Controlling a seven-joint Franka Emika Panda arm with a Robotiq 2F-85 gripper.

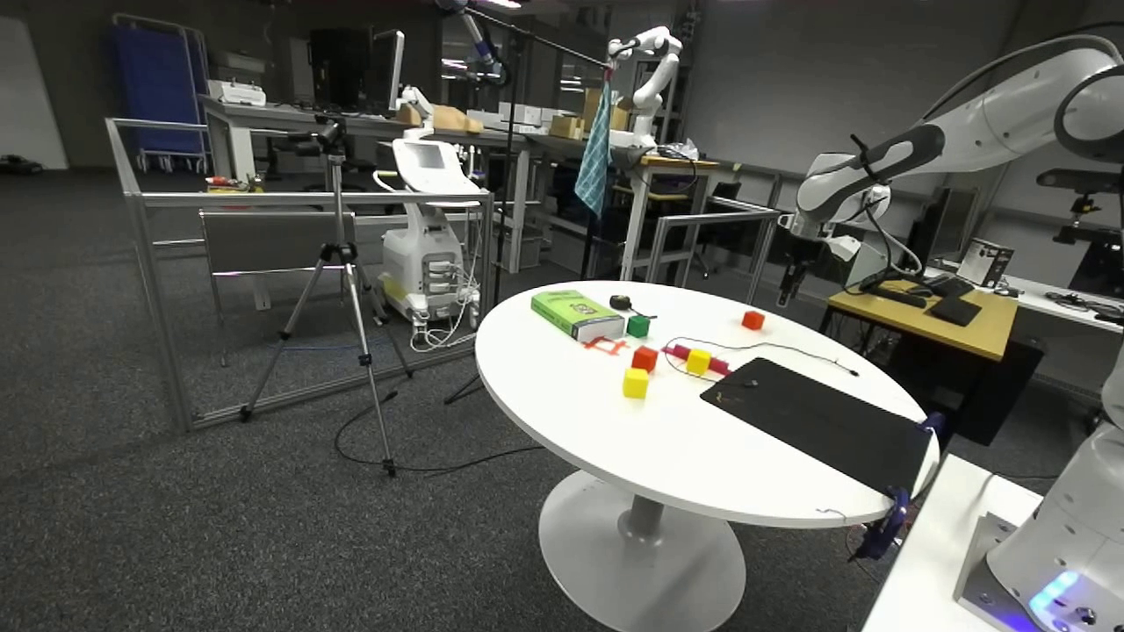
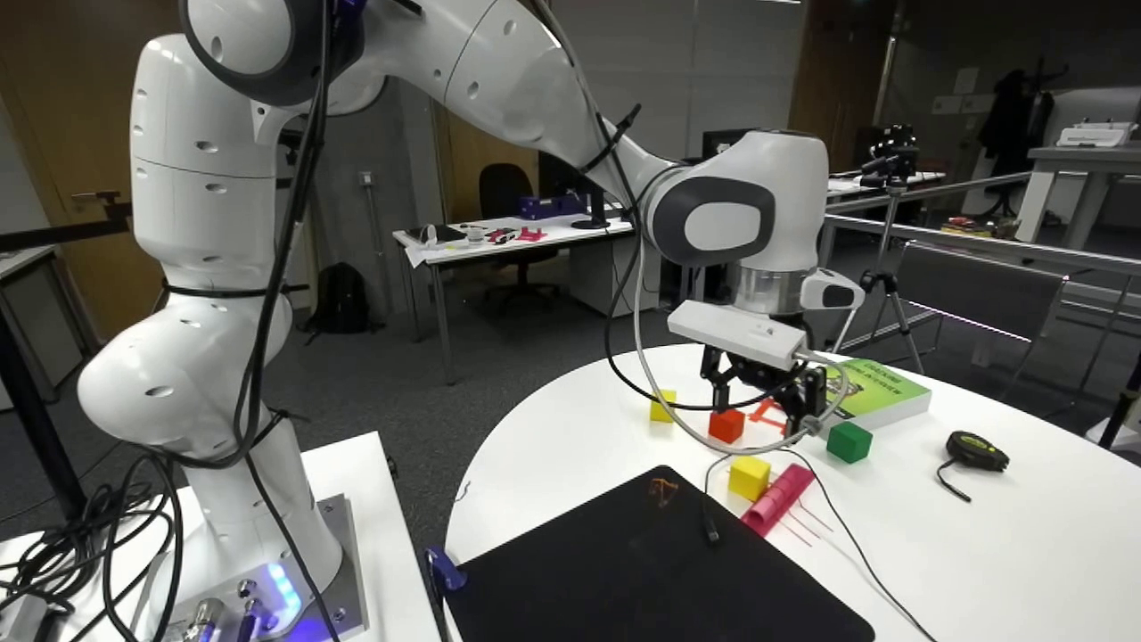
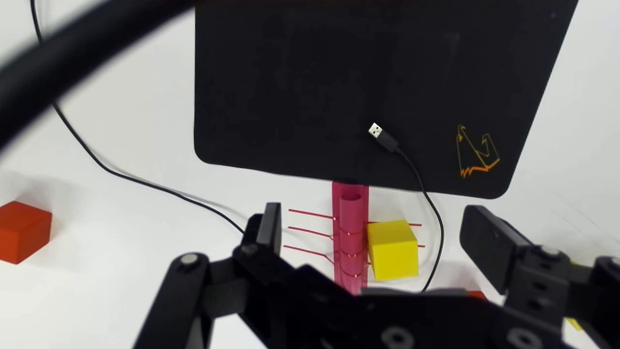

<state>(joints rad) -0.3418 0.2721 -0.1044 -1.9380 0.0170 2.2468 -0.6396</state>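
My gripper [image 3: 377,235] is open and empty, above the table. It also shows in both exterior views [image 1: 793,274] [image 2: 759,406]. In the wrist view a yellow cube [image 3: 393,249] lies between the fingers' lines, below them. It sits against a pink tube-shaped piece [image 3: 350,218] with thin red lines on both sides. Both also show in an exterior view, the yellow cube [image 2: 750,478] beside the pink piece [image 2: 777,501]. A red cube [image 1: 644,359] and another yellow cube [image 1: 635,383] stand close by. A separate red cube [image 3: 24,232] lies left in the wrist view.
A black mat [image 1: 817,421] covers the table's robot side, clamped at the edge. A thin black USB cable [image 3: 411,167] curves round the yellow cube onto the mat. A green book [image 1: 575,309], green cube [image 1: 638,326] and tape measure [image 2: 977,451] lie farther out on the round white table.
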